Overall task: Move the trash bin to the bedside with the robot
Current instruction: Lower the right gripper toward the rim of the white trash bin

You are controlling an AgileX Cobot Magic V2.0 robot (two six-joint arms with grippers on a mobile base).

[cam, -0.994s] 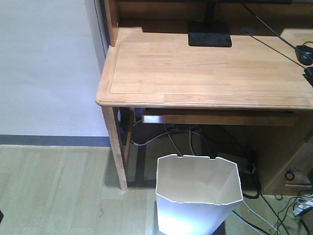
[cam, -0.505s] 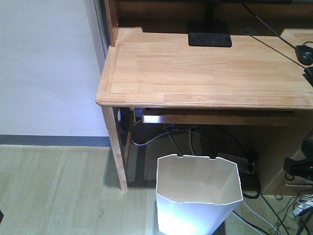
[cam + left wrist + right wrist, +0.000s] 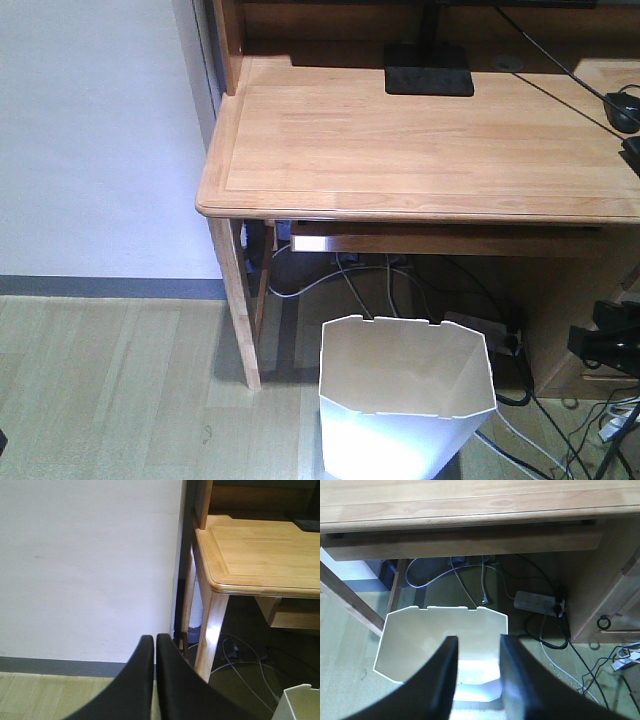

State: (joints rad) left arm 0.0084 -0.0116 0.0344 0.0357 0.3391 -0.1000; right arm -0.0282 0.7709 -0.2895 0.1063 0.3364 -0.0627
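The trash bin [image 3: 405, 395] stood on the wood-pattern floor [image 3: 110, 390] just in front of the surface's [image 3: 400, 140] front edge, near its left front leg [image 3: 238, 305]. Open floor ran leftward to the pale wall [image 3: 90, 130]. Behind the bin, under the surface, lay tangled cables [image 3: 470, 580] and a white power strip [image 3: 536, 601]. A wooden cabinet [image 3: 610, 580] closed off the right. The bin was thin white plastic, angular-rimmed and cream inside. The right hand [image 3: 480, 640], off to the bin's right, faced its open top with fingers about half open, gripping nothing. The left hand [image 3: 155, 650] was closed tight and empty, pointing at the wall beside the leg. A black monitor base [image 3: 428, 72] sat at the surface's back edge.
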